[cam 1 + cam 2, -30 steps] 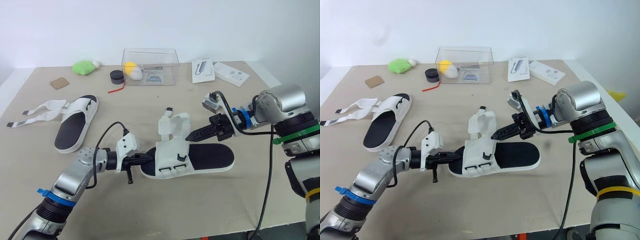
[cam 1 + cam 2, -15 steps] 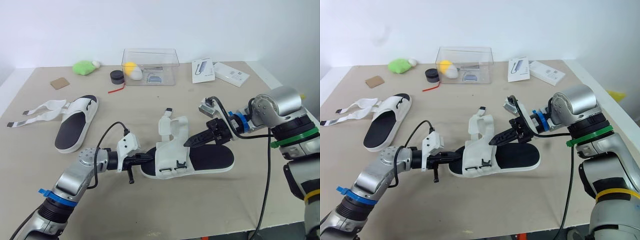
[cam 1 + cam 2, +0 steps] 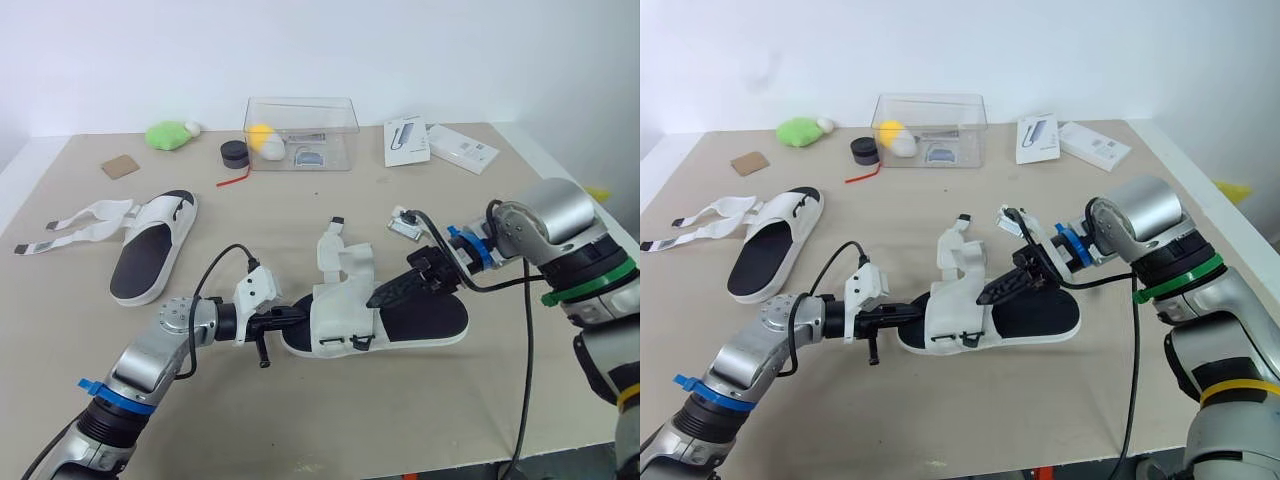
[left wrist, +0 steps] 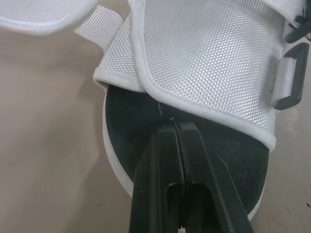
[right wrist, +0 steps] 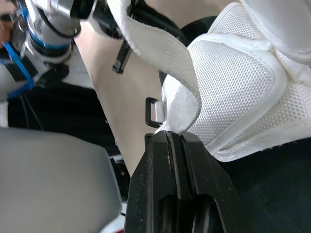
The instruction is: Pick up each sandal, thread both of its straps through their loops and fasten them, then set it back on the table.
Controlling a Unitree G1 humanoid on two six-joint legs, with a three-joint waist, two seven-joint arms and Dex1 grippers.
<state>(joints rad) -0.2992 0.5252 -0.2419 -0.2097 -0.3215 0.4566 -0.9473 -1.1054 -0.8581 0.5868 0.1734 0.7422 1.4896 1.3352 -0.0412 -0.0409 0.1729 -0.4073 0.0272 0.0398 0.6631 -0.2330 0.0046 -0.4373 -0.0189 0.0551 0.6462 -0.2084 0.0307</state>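
Your sandal lies mid-surface, toe toward 9 o'clock. The left jaws, pressed together, sit at its toe hem, possibly nipping it. The right jaws, reaching from 3 o'clock, pinch a strap. The second sandal rests at 10 o'clock.

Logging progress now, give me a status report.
Left pincer shut, tips at toe of sandal. Right pincer shut on strap. Other sandal unfastened, well clear.
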